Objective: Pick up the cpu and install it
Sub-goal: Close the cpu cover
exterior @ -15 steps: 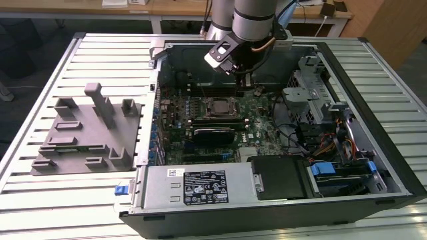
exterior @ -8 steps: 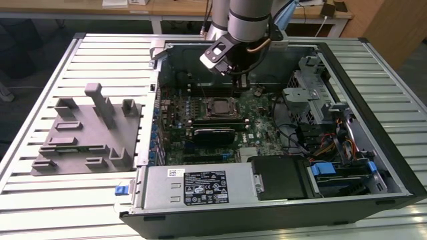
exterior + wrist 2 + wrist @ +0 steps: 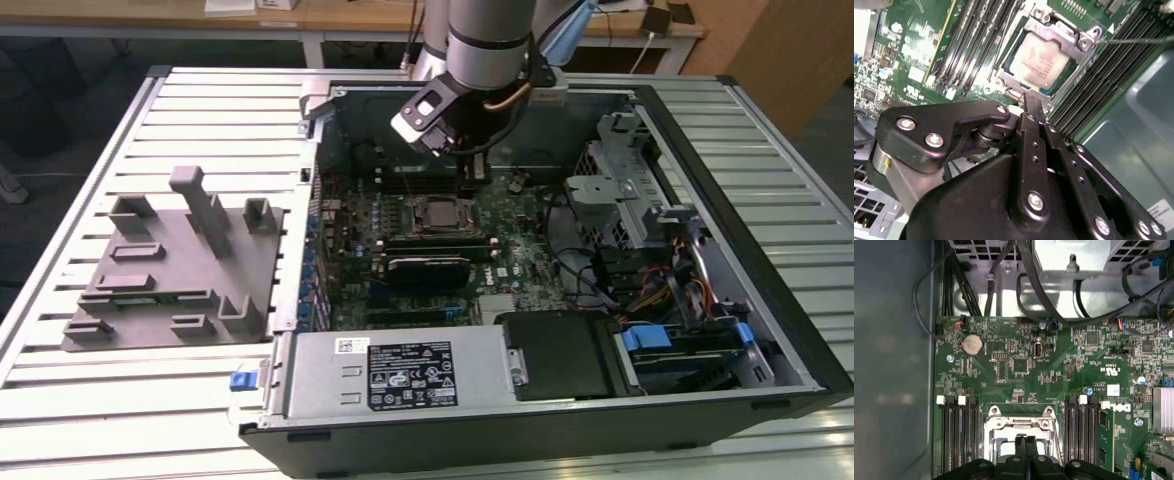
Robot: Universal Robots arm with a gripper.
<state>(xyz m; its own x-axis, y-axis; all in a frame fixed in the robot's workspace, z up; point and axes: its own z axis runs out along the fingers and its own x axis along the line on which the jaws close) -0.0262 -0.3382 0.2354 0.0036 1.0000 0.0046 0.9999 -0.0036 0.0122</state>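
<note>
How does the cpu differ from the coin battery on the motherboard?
The cpu is square, the battery round. The cpu is bigger than the battery. The cpu sits within a metal socket frame; the battery has no such frame. Both are flat, silvery and lie on the motherboard.

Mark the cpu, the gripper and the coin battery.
cpu (image 3: 1040, 59): second wrist view, middle of its silvery top.
gripper (image 3: 1026, 440): first wrist view, between its fingertips.
coin battery (image 3: 973, 344): first wrist view, centre of its face.

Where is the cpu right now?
In the second wrist view the cpu sits inside the metal socket frame on the green motherboard, between two banks of memory slots, just ahead of the hand.
</note>
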